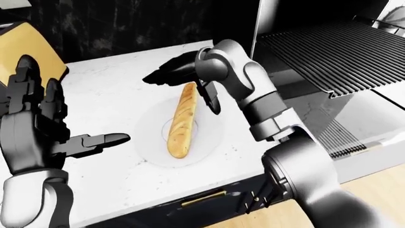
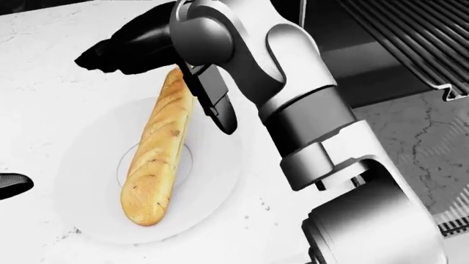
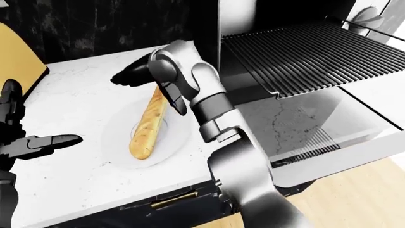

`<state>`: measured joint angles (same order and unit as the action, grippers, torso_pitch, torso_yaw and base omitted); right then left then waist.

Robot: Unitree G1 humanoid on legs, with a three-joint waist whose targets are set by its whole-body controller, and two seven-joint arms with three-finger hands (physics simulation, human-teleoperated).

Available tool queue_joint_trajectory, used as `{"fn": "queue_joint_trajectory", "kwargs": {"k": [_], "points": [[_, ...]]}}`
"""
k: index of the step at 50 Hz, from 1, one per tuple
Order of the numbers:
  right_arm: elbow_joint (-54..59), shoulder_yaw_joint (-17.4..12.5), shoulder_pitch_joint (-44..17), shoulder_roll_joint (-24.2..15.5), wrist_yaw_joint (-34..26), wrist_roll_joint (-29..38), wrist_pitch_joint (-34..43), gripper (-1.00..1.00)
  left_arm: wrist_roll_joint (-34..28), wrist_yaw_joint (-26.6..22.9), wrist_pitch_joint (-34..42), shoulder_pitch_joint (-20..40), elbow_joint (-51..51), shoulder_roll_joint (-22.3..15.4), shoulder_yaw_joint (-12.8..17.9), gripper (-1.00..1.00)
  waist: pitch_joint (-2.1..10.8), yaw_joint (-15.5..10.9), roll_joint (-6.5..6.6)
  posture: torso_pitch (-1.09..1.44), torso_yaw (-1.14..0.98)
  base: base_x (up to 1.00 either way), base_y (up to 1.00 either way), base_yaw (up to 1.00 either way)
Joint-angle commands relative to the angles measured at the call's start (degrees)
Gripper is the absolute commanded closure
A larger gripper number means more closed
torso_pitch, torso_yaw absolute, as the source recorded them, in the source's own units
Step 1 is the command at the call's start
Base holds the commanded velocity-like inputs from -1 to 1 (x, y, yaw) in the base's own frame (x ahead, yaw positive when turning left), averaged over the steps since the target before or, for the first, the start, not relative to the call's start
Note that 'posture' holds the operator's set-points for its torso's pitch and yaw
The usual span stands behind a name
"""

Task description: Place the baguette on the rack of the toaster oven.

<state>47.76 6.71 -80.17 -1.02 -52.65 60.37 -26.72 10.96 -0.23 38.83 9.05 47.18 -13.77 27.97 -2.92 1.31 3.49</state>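
Two hands are working over the white marble tabletop [image 1: 108, 180]. One baguette [image 2: 158, 148] is lying lengthwise across a round white plate [image 2: 73, 181], its upper end reaching past the plate's rim toward the top of the head view. It is resting on the plate, not on the rack.

The right hand [image 2: 165, 71] is hanging over that upper end, its fingers [image 2: 224, 118] spread rather than clenched: two dark ones are pointing left across the tip of the loaf, while a third is pointing downward just beside the loaf's right edge. Whether any of them is actually touching the bread I cannot tell, but none is wrapping around it.

The left hand [image 1: 44, 137] is standing well apart on the left side of the left-eye view, palm raised, with its fingers released and grasping nothing; one is sticking out toward the plate.

At the right, the toaster oven [image 3: 278, 28] is standing open, its dark wire rack [image 3: 304, 52] slid out above the lowered glass door [image 3: 329, 133].
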Motion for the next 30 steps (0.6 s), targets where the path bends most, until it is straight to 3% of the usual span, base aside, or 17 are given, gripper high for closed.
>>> {"fn": "queue_joint_trajectory", "kwargs": {"k": [1, 6, 21, 30], "points": [[0.39, -0.98, -3.66, -1.15, 2.66, 0.4, -1.45, -1.0, 0.21, 0.3, -1.34, 0.74, 1.56, -0.87, 0.17, -1.0, 1.46, -0.06, 0.32, 0.0, 0.03, 0.0, 0.0, 0.0], [5.03, -1.29, -6.22, -2.03, 4.84, 1.42, -3.43, -1.0, 0.69, 0.42, -1.06, 0.6, 1.83, -1.12, 0.73, -1.0, 1.44, -0.76, 0.25, 0.0, 0.06, 0.0, 0.0, 0.0], [2.26, -1.38, -4.05, -1.57, -3.72, -1.22, -10.48, -1.0, 0.29, 0.3, -2.93, -0.18, 0.94, -0.75, 0.65, -1.0, 1.38, -3.29, -0.22, 0.0, 0.14, 0.0, 0.0, 0.0], [-1.68, -1.26, -1.51, -1.25, -5.66, -1.65, -11.64, -1.0, 0.66, 0.08, -3.48, -0.87, 1.12, -0.64, 1.62, -1.0, 1.57, -5.66, -0.68, 0.0, 0.18, 0.0, 0.0, 0.0]]}}
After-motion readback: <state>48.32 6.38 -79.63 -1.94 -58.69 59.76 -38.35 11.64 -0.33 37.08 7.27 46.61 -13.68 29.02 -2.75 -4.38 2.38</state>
